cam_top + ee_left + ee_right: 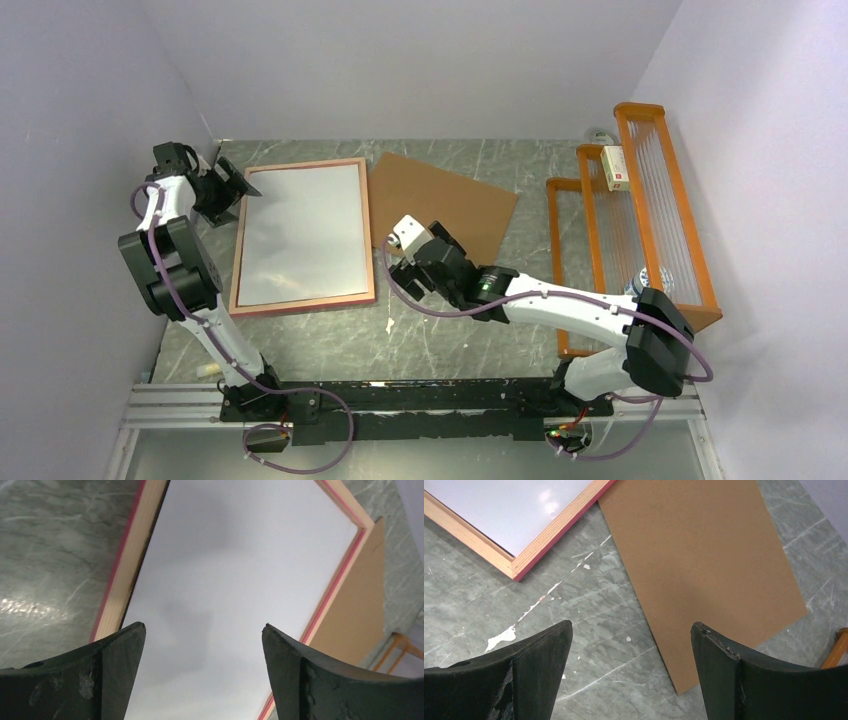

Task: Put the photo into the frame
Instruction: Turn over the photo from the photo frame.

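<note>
One frame (300, 302); one photo (300, 235); one board (450, 205); one rack (638, 108).

A: Legible text, top view?
B: None. On the orange wire rack (640, 107), far right: small white box (615, 167) with a red marking on its face, print too small to read.
A: Wrist views, left and right?
B: Nothing readable in either.
</note>
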`<state>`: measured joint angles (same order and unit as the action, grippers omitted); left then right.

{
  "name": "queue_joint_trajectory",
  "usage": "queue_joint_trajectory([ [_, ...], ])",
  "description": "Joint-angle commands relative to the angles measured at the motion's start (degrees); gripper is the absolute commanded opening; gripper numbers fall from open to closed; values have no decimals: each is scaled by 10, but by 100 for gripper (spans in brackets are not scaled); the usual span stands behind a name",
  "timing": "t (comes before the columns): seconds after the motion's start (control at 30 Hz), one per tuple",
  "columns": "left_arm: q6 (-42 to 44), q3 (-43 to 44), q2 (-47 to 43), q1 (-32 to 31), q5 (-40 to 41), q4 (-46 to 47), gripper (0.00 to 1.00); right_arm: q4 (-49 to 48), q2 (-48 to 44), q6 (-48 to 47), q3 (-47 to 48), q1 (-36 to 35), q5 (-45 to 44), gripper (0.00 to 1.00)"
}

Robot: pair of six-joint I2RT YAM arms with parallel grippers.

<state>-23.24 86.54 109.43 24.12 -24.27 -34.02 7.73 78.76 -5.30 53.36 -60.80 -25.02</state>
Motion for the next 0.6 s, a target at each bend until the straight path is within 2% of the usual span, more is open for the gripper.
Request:
queue_joint_trajectory([
  [0.0, 15, 29, 3, -1, 45, -38, 92, -14, -1, 21, 23, 9, -6, 92],
  [0.33, -6, 34, 29, -1, -40, -18, 93, -17, 4, 51, 18, 36, 1, 91],
  [0.43, -1, 34, 23, -8, -79, -16, 92, -12, 9, 92, 22, 60, 9, 91],
  [0.57, 14, 42, 3, -36, -77, -34, 92, 8, 28, 147, 39, 110, 39, 90],
])
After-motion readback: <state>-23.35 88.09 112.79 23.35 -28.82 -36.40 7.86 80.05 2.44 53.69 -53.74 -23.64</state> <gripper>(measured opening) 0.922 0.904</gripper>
